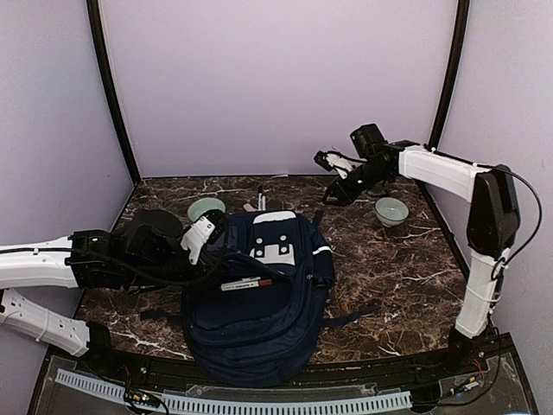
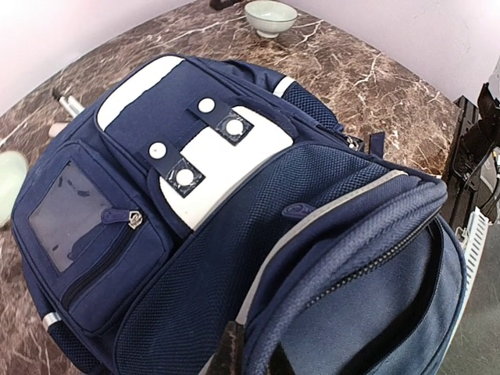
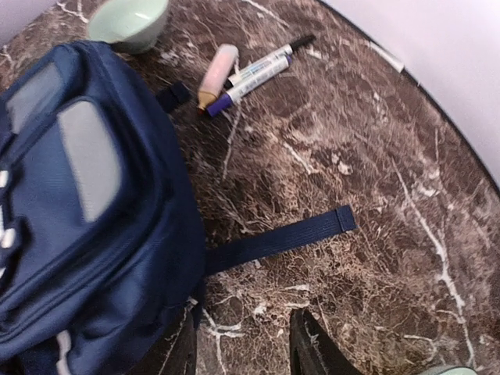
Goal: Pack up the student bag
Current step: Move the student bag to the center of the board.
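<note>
The student bag lies flat mid-table, navy with a white slotted patch and grey stripes. In the left wrist view it fills the frame, its main zip compartment gaping. My left gripper is shut on the bag's rim beside that opening. My right gripper hovers over the table behind the bag's right corner. It is open with only marble between its fingers. The bag's edge and a loose strap lie just beside and ahead of it.
Two markers and a pink stick lie behind the bag. Pale green bowls stand at the back left and back right. A white-and-red marker lies at the bag's opening. Purple walls enclose the table.
</note>
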Action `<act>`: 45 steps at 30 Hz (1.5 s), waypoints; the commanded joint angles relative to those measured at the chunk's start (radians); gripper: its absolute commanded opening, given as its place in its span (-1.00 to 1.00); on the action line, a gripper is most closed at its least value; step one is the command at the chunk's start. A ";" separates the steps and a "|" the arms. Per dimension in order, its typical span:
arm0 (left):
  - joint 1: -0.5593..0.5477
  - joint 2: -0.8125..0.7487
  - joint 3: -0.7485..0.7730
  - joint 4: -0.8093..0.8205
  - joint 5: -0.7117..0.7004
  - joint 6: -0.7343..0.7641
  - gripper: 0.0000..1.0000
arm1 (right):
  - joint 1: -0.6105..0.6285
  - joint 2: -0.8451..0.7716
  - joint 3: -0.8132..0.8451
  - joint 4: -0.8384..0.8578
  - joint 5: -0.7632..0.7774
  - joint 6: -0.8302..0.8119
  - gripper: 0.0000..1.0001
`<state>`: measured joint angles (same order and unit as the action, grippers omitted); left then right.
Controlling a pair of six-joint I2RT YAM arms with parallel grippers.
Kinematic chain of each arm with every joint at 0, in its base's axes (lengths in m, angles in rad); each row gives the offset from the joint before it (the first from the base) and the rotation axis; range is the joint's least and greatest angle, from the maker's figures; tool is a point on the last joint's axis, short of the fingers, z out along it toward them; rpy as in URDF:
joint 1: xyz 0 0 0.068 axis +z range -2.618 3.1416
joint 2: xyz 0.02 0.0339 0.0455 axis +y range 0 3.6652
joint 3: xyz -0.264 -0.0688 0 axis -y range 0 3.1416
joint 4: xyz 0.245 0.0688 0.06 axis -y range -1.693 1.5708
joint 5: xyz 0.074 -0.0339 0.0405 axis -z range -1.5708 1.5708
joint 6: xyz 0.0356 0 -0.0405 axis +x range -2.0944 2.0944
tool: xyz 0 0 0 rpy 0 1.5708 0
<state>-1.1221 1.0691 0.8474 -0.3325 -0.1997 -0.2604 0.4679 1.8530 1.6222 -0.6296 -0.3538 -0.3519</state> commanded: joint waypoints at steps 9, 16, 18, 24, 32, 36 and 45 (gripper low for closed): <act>0.000 -0.162 0.021 -0.252 -0.192 -0.159 -1.00 | -0.004 0.386 0.314 -0.034 0.084 0.122 -0.15; 0.001 -0.255 0.041 -0.343 -0.328 -0.157 -1.00 | 0.014 0.483 0.396 -0.041 0.056 0.130 -0.07; 0.001 -0.276 0.039 -0.352 -0.349 -0.153 -1.00 | 0.026 0.502 0.411 -0.038 0.047 0.130 -0.06; 0.001 -0.353 0.032 -0.367 -0.390 -0.147 -1.00 | 0.076 0.548 0.453 -0.038 0.047 0.135 -0.04; 0.001 -0.386 0.020 -0.359 -0.407 -0.136 -1.00 | 0.123 0.636 0.573 0.006 0.026 0.288 0.05; 0.001 -0.302 -0.002 -0.308 -0.330 -0.097 -1.00 | 0.151 0.699 0.677 0.003 0.111 0.322 0.13; 0.001 -0.101 -0.028 -0.166 -0.181 -0.068 -1.00 | 0.157 0.754 0.719 0.138 0.142 0.488 0.99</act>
<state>-1.1282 0.9440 0.8345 -0.6281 -0.4328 -0.3439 0.6201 2.5813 2.2951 -0.5774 -0.2264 0.0395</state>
